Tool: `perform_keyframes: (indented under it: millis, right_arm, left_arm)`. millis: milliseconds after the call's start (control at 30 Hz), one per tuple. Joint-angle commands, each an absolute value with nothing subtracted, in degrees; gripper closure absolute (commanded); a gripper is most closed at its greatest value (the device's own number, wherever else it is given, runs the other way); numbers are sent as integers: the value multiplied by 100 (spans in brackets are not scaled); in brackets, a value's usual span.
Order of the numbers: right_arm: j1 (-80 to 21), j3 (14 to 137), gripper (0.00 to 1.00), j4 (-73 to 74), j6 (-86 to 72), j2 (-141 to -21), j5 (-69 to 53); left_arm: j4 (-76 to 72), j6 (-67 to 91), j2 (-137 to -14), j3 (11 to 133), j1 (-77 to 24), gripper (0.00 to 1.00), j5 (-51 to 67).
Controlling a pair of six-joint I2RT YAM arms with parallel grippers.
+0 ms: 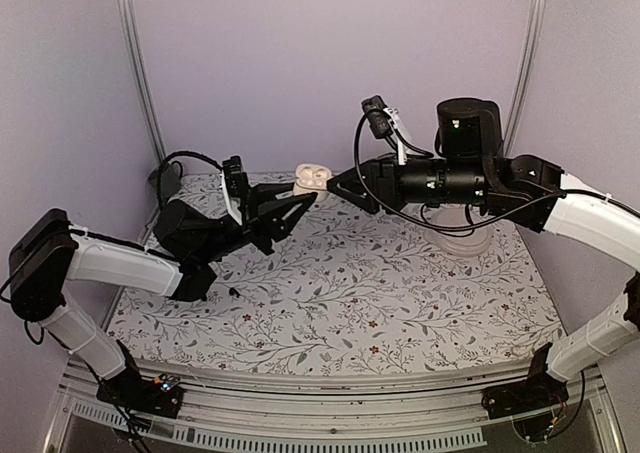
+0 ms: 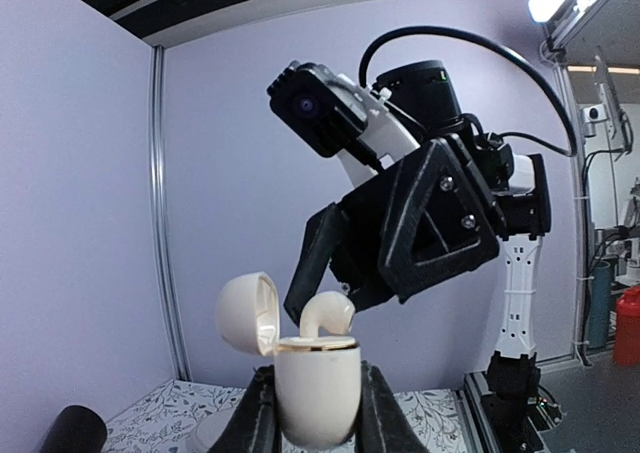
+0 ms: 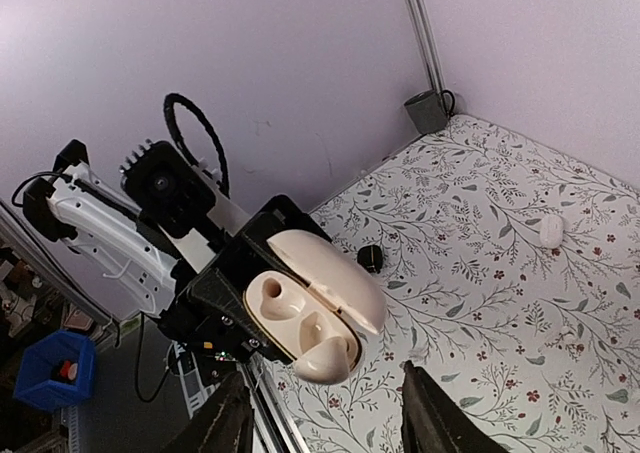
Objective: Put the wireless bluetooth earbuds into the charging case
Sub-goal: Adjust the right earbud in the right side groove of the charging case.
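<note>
Left fingers [image 2: 255,418] pinch cream charging case [image 2: 315,393], lid open, cream earbud [image 2: 328,315] inside.

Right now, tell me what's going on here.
The left gripper holds a cream charging case up off the table, its lid flipped open. One cream earbud stands in the mouth of the case and does not look fully seated. The other socket is empty. The right gripper hovers right at the case, open and holding nothing. A small white thing, possibly the second bud, lies on the patterned table.
</note>
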State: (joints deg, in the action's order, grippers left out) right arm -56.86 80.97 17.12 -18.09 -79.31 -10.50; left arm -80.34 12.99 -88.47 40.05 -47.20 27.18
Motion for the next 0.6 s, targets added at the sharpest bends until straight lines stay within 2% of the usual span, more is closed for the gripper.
perform_keyframes:
  millis: [0,100,200,567]
  right_arm:
    - [-5530,7957,48,1684,-1336,-7495,-1463]
    - [-5503,7911,49,1700,-1144,-7401,-1492]
    - [-5504,7871,53,1796,-941,-7441,-1488]
    - [-5594,7556,57,1372,-542,-7410,-1566]
  left_arm:
    - [-8262,1805,-8824,4156,-4571,100,3136]
    - [-8281,2056,-8824,4178,-4516,100,3312]
    - [-8309,2388,-8846,4254,-4462,100,3556]
    - [-8730,3385,-9068,4463,-4397,100,3884]
